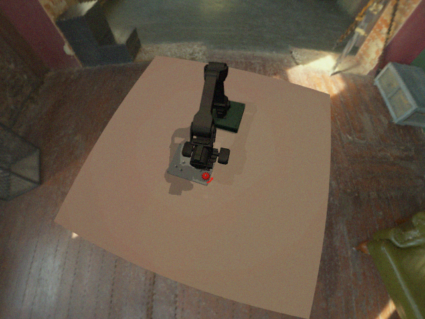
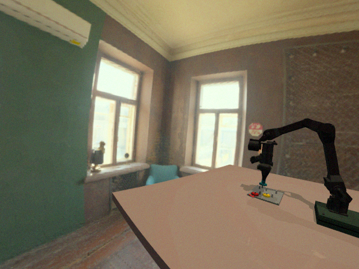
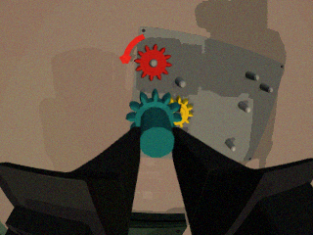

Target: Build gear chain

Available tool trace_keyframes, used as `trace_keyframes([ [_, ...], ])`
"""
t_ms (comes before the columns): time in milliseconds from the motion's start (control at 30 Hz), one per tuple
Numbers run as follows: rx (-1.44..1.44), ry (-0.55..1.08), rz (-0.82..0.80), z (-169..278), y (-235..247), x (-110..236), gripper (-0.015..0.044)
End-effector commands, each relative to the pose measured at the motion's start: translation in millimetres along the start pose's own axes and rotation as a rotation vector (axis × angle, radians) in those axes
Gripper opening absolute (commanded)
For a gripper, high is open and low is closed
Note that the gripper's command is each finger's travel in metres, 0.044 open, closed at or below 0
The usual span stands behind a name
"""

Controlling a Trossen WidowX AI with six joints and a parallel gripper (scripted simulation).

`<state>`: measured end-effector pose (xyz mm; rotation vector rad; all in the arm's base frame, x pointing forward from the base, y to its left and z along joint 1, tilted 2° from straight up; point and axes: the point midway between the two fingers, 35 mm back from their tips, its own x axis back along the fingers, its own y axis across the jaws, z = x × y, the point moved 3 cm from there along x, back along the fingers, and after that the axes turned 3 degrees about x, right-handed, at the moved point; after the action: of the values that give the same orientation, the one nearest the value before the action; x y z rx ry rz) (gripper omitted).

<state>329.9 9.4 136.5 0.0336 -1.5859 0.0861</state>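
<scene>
My gripper (image 3: 156, 133) (image 2: 263, 181) is shut on the round handle of a teal gear (image 3: 155, 109) (image 2: 262, 184) and holds it above the grey board (image 3: 220, 64) (image 2: 275, 200) (image 1: 186, 173). The red gear (image 3: 153, 63) (image 2: 254, 194) (image 1: 205, 177) sits on a peg near a corner, beside the red arrow (image 3: 129, 49). The yellow gear (image 3: 185, 113) (image 2: 266, 195) is partly hidden by the teal gear in the wrist view and hidden under the arm in the top view. An empty peg (image 3: 180, 80) stands between the red and yellow gears, off to one side.
Several other bare pegs stand on the board, among them one peg (image 3: 245, 106) and another peg (image 3: 230, 144). The arm's dark green base plate (image 1: 234, 116) (image 2: 333, 219) is on the table. No other loose gears can be made out.
</scene>
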Motion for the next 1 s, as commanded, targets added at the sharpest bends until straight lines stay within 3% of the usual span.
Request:
trace_keyframes([
  [0, 0.004, 0.003, 0.006, -4.9, -10.2, -7.4, 0.0000],
  [300, 0.004, 0.003, 0.008, -12.5, -31.9, -20.3, 0.0000],
  [967, 0.004, 0.003, 0.008, -12.2, -32.4, -16.1, 0.0000],
])
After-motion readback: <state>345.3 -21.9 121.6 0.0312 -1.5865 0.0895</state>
